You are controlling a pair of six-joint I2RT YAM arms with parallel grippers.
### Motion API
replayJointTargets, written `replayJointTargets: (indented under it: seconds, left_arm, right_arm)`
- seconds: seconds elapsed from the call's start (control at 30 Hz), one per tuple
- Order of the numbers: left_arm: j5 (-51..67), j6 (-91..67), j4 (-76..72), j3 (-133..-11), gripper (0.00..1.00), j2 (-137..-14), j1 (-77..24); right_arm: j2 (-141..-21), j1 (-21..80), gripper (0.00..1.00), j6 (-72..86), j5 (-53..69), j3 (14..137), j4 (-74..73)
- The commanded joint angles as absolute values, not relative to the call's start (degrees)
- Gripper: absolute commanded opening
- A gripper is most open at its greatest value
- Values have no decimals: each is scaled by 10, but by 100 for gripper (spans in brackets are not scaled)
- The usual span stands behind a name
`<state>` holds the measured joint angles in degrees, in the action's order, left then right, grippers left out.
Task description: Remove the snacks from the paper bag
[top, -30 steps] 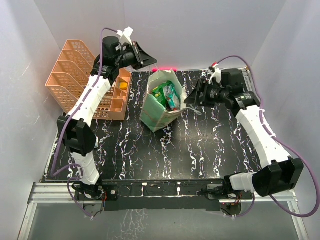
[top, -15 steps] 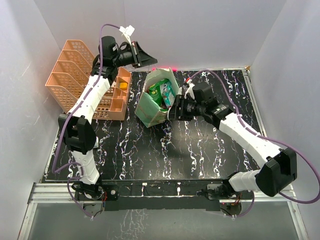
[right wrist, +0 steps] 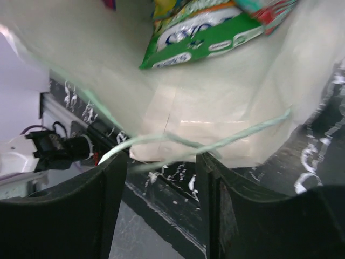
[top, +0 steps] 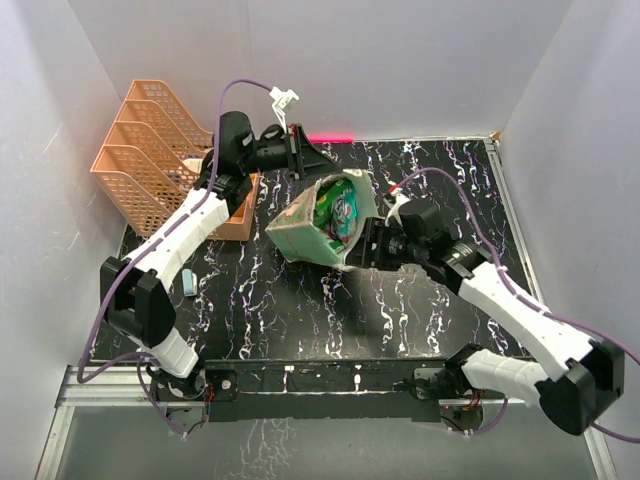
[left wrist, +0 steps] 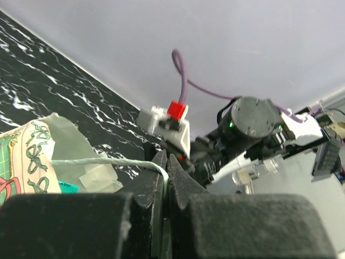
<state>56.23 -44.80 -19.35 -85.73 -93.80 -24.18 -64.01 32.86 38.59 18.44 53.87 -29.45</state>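
My left fingers (left wrist: 166,162) have come down from 12 o'clock and are clamped on the thin white string handle (left wrist: 108,161) of the cream paper bag with mint-green sides (top: 303,232). The bag now leans mid-desk, its mouth turned toward 3 o'clock. The glossy bright snack packets (top: 336,205) are all still inside. My right fingers (top: 368,245), parted and empty, have swung in to the mouth. I judge extraction not yet begun.

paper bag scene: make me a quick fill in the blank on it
The left gripper is shut on the paper bag's string ____.
The snacks lie ____ the bag.
The right gripper is ____, beside the bag.
The peach rack stands on the robot's ____.
Missing: handle, inside, open, left.
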Motion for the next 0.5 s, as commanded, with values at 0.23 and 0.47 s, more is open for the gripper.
replayJointTargets:
  seconds: [0.23,0.47]
  left_arm:
    - [556,-418,-249,-773,0,-830,-273]
    - [547,-434,-260,-742,0,-815,-281]
  right_arm:
    - [-549,330,73,320,-24,600,-457]
    - [-598,330,70,300,57,651,-396]
